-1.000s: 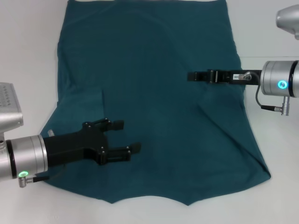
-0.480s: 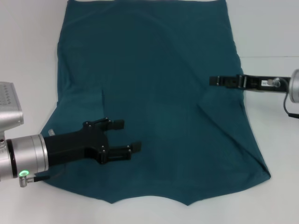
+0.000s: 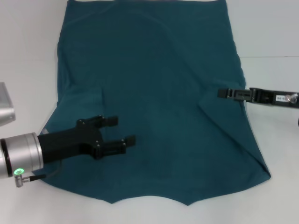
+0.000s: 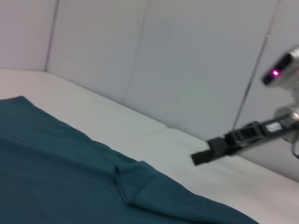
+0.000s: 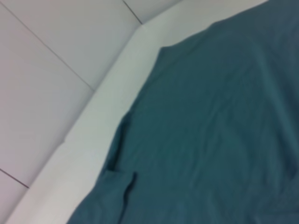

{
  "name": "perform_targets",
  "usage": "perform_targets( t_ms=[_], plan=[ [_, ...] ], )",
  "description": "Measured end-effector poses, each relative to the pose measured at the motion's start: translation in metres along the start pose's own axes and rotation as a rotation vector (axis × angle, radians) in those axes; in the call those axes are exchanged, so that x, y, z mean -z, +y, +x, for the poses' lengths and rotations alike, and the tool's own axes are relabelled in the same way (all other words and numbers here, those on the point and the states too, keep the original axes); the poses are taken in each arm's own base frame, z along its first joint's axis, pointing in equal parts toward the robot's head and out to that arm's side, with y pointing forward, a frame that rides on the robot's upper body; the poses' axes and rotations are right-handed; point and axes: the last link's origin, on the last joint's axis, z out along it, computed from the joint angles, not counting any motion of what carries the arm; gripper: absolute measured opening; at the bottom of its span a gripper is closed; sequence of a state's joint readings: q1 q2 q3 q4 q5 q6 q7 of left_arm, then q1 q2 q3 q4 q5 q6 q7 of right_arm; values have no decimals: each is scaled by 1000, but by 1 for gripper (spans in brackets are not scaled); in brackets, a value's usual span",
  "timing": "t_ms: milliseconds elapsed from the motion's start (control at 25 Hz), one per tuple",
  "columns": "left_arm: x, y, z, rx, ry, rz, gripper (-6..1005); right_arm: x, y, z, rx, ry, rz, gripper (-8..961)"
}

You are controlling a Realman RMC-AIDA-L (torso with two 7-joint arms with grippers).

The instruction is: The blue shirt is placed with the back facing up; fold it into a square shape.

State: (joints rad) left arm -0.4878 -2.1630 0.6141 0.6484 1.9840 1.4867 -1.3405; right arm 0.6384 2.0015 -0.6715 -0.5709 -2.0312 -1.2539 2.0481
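Table (image 3: 275, 28), white and wide, is seen across the whole head view, and most of its middle is covered by the blue shirt (image 3: 154, 93). The shirt is spread flat from the top edge of the frame down to the lower centre, with both side flaps folded inward: one fold edge is seen at centre left, the other runs diagonally through the lower right. In the left wrist view the shirt (image 4: 56, 177) fills the lower left, with a small raised fold near the lower middle; in the right wrist view the shirt (image 5: 215, 126) takes up the right and lower parts of the frame.

The left gripper (image 3: 125, 130) is placed over the cloth in the lower left of the head view, its two black fingers spread apart with nothing between them. Whether they touch the cloth cannot be told.

The right gripper (image 3: 223, 93) is held at the centre right of the head view, at the shirt's right edge; whether its fingers are spread apart or pressed together cannot be told, as the side-on view is poor. It is seen again (image 4: 201, 157) in the right half of the left wrist view, above the table.
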Motion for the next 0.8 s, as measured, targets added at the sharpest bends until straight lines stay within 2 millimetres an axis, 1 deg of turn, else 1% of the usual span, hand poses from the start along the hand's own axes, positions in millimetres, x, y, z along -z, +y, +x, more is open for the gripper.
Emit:
perform_targets(
  t_ms=[160,360,520,640,800],
  plan=[
    [7,-2,-2,23,19,27,888,7,0,10,-12,-33,-36,927],
    [23,-11,-6,87,31,102,889,6,1,22,-32,-38,-61,924],
    [43,-25,-9,161,54,223,889,3,4,26,-32,-41,-72,922],
    [60,-38,-17,223,55,341,889,0,5,28,-26,-45,-69,921],
    [78,-47,-27,278,44,445,889,-1,5,27,-26,-48,-64,919]
  ],
)
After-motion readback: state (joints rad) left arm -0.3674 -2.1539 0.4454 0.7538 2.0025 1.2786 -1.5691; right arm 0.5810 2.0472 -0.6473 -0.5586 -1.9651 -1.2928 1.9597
